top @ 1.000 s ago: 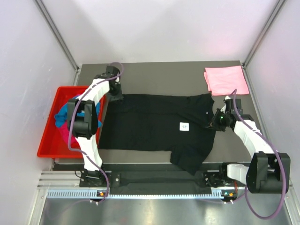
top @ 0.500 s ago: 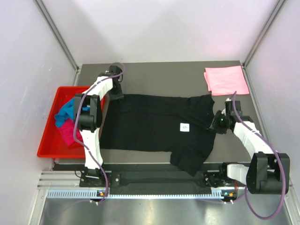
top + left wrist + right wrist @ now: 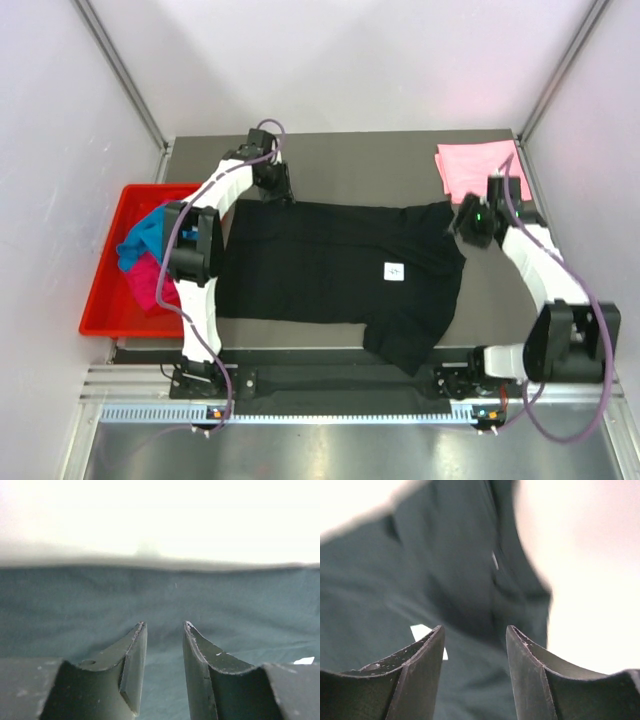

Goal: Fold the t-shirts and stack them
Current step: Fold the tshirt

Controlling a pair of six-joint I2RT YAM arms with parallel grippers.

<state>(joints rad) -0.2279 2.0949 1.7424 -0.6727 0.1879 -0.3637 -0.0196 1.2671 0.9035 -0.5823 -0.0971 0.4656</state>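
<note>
Top external view: right fingers [image 3: 475, 630] just released the soft black cloth t-shirt [image 3: 330, 270] and lifted off; left fingers [image 3: 162, 626] likewise parted, empty. Shirt lies spread flat on grey desk [image 3: 380, 160]; we judge folding comes next.

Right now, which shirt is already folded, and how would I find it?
Look at the dark table, then its far right corner. A light pink t-shirt lies there, folded flat. The black t-shirt is spread open mid-table, and the turquoise t-shirt and magenta t-shirt sit crumpled in the red tray on the left.
</note>
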